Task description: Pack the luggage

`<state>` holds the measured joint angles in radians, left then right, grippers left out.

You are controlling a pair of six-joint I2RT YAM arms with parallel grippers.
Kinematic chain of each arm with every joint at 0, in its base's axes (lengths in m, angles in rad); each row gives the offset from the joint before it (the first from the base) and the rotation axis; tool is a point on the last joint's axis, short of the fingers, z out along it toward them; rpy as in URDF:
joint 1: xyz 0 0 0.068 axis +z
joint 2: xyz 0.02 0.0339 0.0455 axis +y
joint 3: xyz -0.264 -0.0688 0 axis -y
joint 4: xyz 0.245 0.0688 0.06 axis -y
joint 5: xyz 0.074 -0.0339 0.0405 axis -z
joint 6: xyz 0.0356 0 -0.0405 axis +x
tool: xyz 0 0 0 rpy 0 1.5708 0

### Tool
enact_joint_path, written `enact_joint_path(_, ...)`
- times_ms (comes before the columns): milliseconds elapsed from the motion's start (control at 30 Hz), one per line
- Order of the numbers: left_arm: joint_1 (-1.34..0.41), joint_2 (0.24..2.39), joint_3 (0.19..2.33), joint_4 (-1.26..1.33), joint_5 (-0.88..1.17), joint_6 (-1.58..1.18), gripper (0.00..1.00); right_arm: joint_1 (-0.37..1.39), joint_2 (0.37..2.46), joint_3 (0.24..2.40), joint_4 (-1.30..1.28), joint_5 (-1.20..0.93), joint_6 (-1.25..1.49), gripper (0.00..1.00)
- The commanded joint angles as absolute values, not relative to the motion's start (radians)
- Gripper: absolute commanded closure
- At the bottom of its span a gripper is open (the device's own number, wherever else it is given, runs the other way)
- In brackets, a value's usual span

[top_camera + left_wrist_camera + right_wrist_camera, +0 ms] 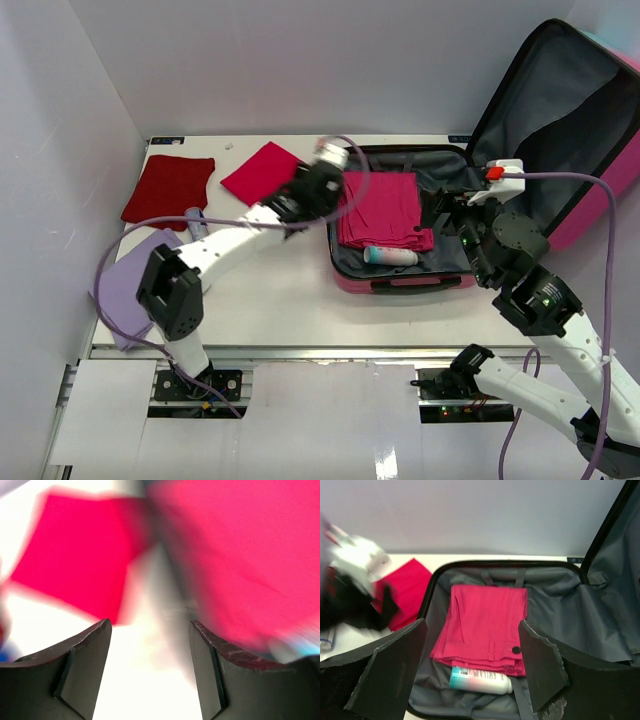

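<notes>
Arm outstretched, left end effector open

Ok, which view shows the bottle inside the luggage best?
Right wrist: the white and teal bottle lies large and whole beside the folded pink garment in the luggage. Top external shows the bottle small. Left wrist is motion-blurred; the bottle cannot be made out there.

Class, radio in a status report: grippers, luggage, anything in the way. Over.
Left gripper open, empty, by luggage left rim. Right gripper open, empty, facing into it. Lid up; pink garment, bottle inside. Opening unobstructed.
</notes>
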<state>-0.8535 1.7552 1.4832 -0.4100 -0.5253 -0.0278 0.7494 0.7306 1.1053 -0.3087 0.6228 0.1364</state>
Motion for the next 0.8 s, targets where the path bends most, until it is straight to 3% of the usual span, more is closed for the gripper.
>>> enact_joint_path(0,-0.517,1.546,1.412,-0.581,-0.722,-0.55,0.26,0.756,0.725,1.144,-0.305,0.599,0.14,0.2)
enact_joint_path(300,-0.164,1.391,1.163,-0.538,-0.67,-0.754,0.22,0.756,0.723,1.143,-0.303,0.555,0.137,0.19)
enact_joint_path(467,-0.128,1.409,1.118,-0.506,-0.6,-0.75,0.12,0.756,0.715,1.146,-0.303,0.543,0.135,0.19)
enact_joint_path(767,-0.106,1.558,1.026,-0.411,-0.59,-0.778,0.12,0.757,0.684,1.143,-0.301,0.535,0.133,0.19)
